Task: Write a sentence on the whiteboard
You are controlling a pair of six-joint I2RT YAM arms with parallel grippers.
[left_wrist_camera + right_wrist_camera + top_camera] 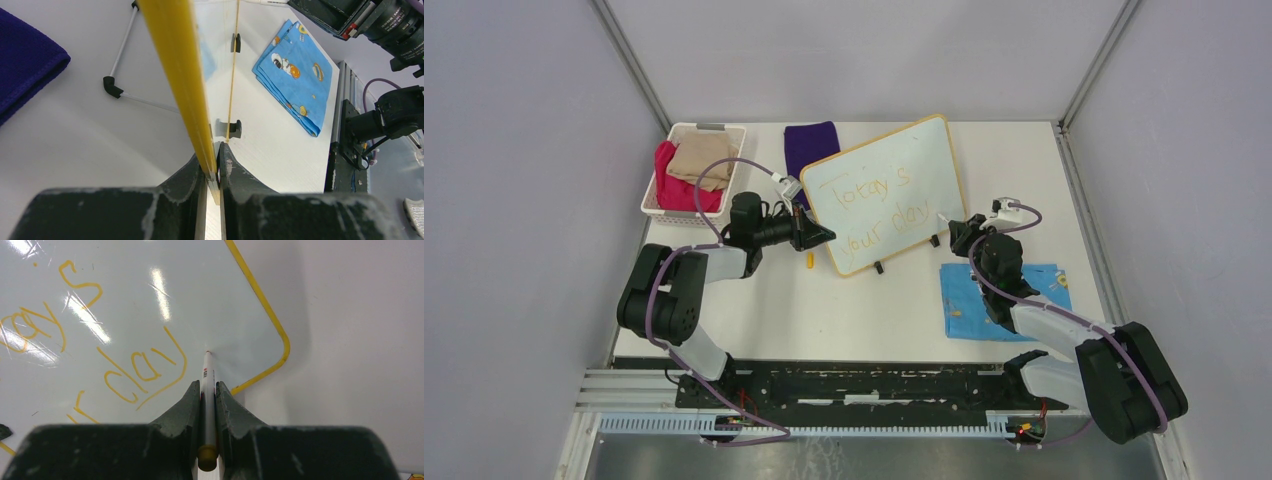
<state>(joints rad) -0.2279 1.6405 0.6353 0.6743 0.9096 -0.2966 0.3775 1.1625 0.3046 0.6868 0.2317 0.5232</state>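
Whiteboard (929, 155): stands propped and tilted back at mid-table on black clip feet (879, 267), with its face turned toward you and the arms.
Sentence (864, 190): two yellow-orange lines reading "Totay's your day". Judged from the board, it looks complete.
Left gripper (214, 160): pressed together on the board's yellow frame at its left edge, steadying it.
Right gripper (208, 390): pinching a white marker (208, 371) lengthwise between the fingers, butt end toward the wrist.
Key relation: the marker's long axis points straight out of the right gripper into the board face. Its tip sits just right of the tail of the final "y", near the lower right rounded corner. You cannot tell from these views whether the tip touches the surface.
Nearer arm: the right arm is at the writing end, the left arm at the opposite edge.
Next move, as a judgement: draw the marker back along its own axis, away from the face, while the left arm holds the frame.
In the way: the yellow frame just beside the tip.
Surroundings: a blue cartoon-print cloth (969, 300) lies flat under the right arm. A small yellow piece (809, 262) lies near the left gripper. A purple cloth (809, 145) and a white basket (686, 128) are at the back.
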